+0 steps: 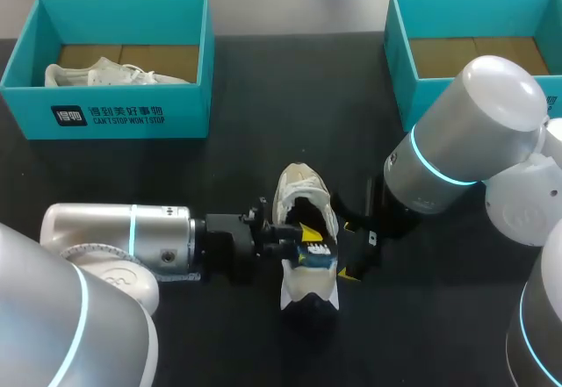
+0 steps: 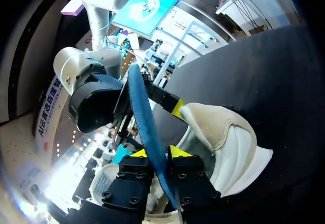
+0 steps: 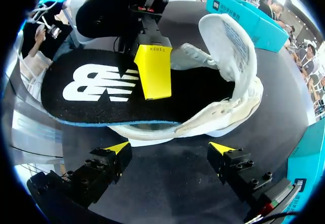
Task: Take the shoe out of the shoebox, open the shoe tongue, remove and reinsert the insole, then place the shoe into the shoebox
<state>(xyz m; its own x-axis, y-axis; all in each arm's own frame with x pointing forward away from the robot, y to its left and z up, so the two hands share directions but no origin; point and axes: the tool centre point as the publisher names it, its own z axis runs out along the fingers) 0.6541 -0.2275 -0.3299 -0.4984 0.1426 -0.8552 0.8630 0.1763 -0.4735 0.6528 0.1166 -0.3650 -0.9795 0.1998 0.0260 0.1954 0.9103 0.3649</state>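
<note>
The left gripper (image 2: 158, 153) is closed edge-on over a black foam insole with a blue underside and white lettering (image 3: 101, 97). One yellow-tipped finger (image 3: 152, 69) presses on the printed top face and the other sits under it, so the insole is pinched from both sides. The insole stands partly out of a white and cream low sneaker (image 1: 299, 189). One end reaches into the sneaker's opening and the rest juts out past its rim.

The sneaker lies on a black table (image 1: 263, 97), near the middle of it, with its tongue and collar spread wide open. The left gripper comes at the sneaker from its left side.

The right gripper (image 3: 169, 148) hovers just beside the sneaker on the opposite side. Its two fingers are spread wide and have hold of nothing, with bare table between them, and they stay apart from both sneaker and insole.

Well beyond the sneaker, at the far left, stands a teal cardboard shoebox (image 1: 123, 115) with no lid. A second white sneaker (image 1: 114, 75) lies in it on brown card. Another teal cardboard shoebox (image 1: 399, 53) stands well beyond the sneaker at the far right, partly hidden by the right arm.
</note>
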